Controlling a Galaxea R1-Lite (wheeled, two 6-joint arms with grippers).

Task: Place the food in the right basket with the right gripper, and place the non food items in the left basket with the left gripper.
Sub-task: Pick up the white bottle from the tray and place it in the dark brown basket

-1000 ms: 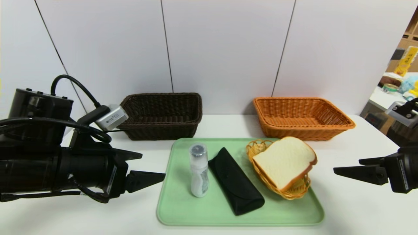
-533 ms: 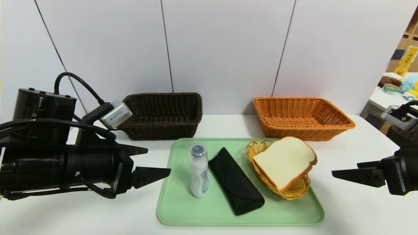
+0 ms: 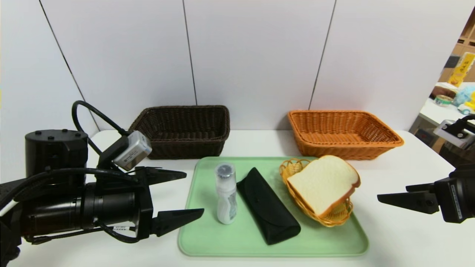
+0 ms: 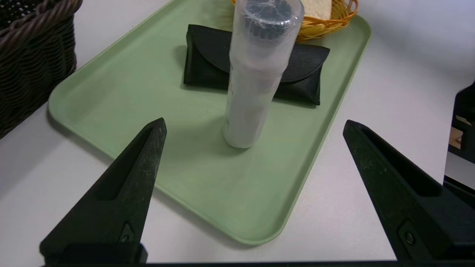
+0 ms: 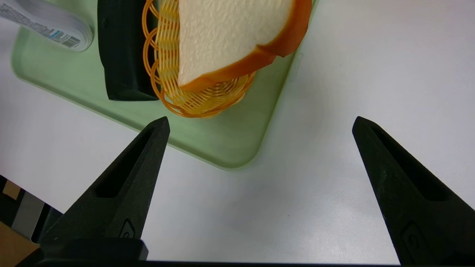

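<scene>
A green tray (image 3: 207, 241) holds a white bottle (image 3: 226, 193) standing upright, a black glasses case (image 3: 268, 205) lying flat, and a bread slice (image 3: 322, 184) resting in a small yellow wicker dish (image 3: 336, 217). My left gripper (image 3: 193, 193) stands open at the tray's left edge, its fingers pointing at the bottle (image 4: 256, 74) and apart from it. My right gripper (image 3: 393, 193) is open above the table, right of the tray, with nothing between its fingers. The bread (image 5: 230, 37) lies ahead of the right gripper (image 5: 259, 122).
A dark brown basket (image 3: 183, 131) stands at the back left and an orange basket (image 3: 343, 133) at the back right, both behind the tray. A white wall closes the back. Bare table lies on both sides of the tray.
My left gripper has moved right and forward toward the bottle, its fingers now reaching the tray's left edge. The right gripper has barely shifted.
</scene>
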